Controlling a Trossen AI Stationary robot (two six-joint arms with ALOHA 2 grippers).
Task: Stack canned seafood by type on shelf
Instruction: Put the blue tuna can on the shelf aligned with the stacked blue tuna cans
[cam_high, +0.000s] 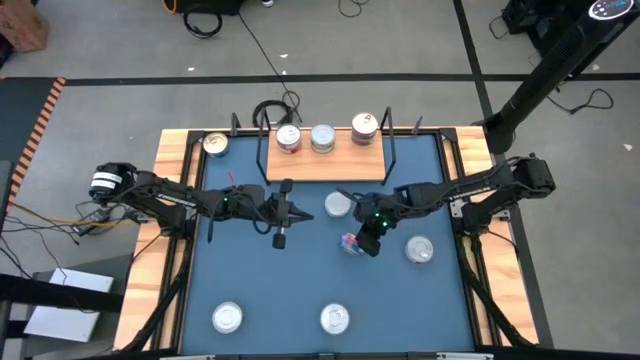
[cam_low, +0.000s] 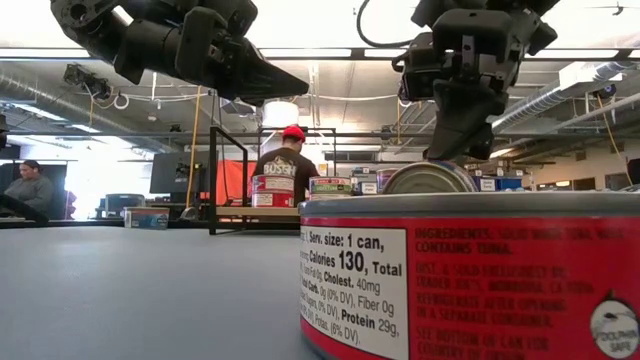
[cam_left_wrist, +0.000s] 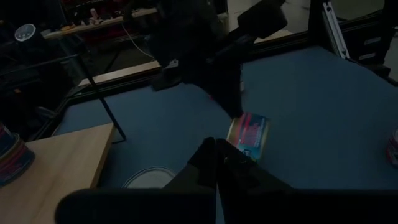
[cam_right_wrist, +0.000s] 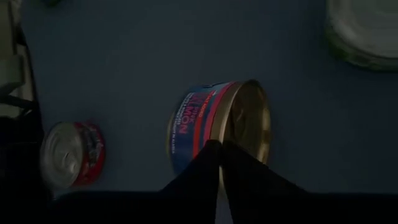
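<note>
The shelf (cam_high: 325, 160), a light wooden board with black wire uprights, stands at the table's far side and carries more than three tins (cam_high: 322, 138). A blue-and-red tin with a gold lid (cam_right_wrist: 211, 127) lies tipped on its side on the blue table, right of the middle. My right gripper (cam_right_wrist: 219, 152) stands over it, fingers shut. My left gripper (cam_high: 280, 218) hangs shut above the table's middle, left of the tipped tin, touching nothing. More tins stand upright on the table: one near the shelf (cam_high: 338, 205), one at the right (cam_high: 418, 250), two at the near edge (cam_high: 228, 318). My right gripper touches the tipped tin with its shut fingertips at the lid's rim (cam_right_wrist: 219, 134), where the label meets the gold lid. The fingers come slanting down from above. The tin's side rests on the table. Whether the rim is pinched between the fingers, I cannot tell.
One tin sits on the blue table at the far left corner (cam_high: 215, 145). The red-labelled tin at the near edge (cam_low: 470, 280) fills the low view's foreground. A person in a red cap (cam_low: 290, 150) stands in the room beyond the table. Bare blue table lies at the near right.
</note>
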